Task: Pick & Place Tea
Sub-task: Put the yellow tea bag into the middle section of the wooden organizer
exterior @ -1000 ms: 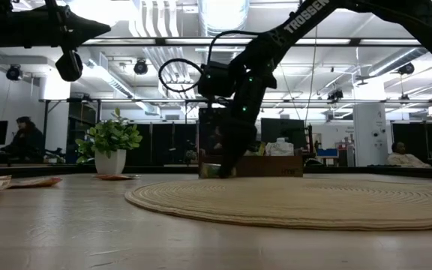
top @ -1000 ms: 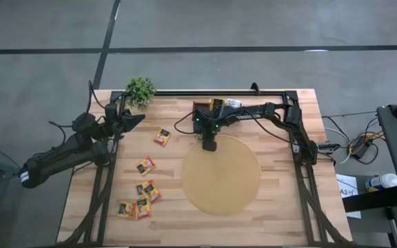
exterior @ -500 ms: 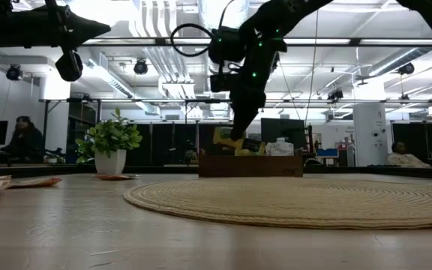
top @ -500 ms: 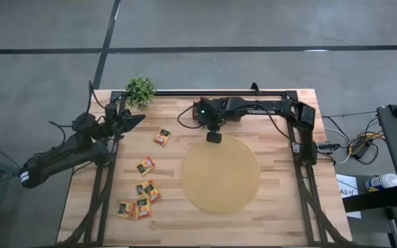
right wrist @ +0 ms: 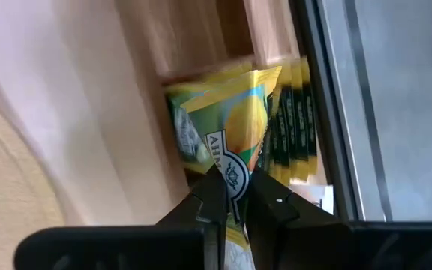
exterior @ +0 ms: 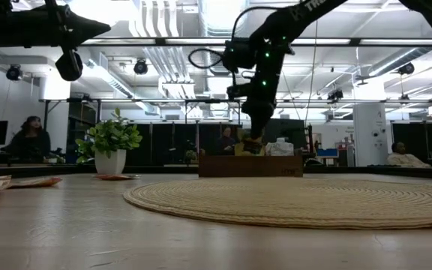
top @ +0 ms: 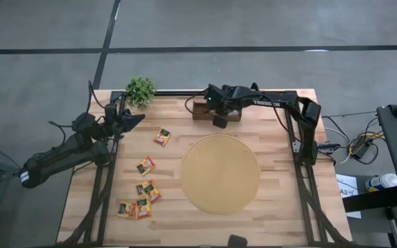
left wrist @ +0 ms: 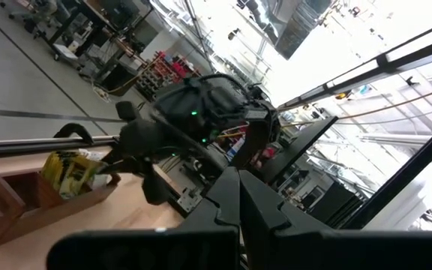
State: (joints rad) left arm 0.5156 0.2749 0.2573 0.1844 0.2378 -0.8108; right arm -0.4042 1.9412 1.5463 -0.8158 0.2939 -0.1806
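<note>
High view: the right gripper [top: 218, 121] has moved from the round mat [top: 220, 173] back to the wooden tray [top: 200, 113] at the tabletop's [top: 281, 207] far edge; the left gripper [top: 138, 119] hangs idle, jaws closed.

Low view: the right gripper now hangs above the tray.

Right wrist view: its jaws pinch a yellow-green tea sachet [right wrist: 227, 135] over the tray's slot holding more sachets [right wrist: 295, 120].

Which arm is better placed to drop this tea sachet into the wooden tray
Right. The right gripper already pinches a yellow sachet over the wooden tray; the left gripper waits shut near the plant.
</note>
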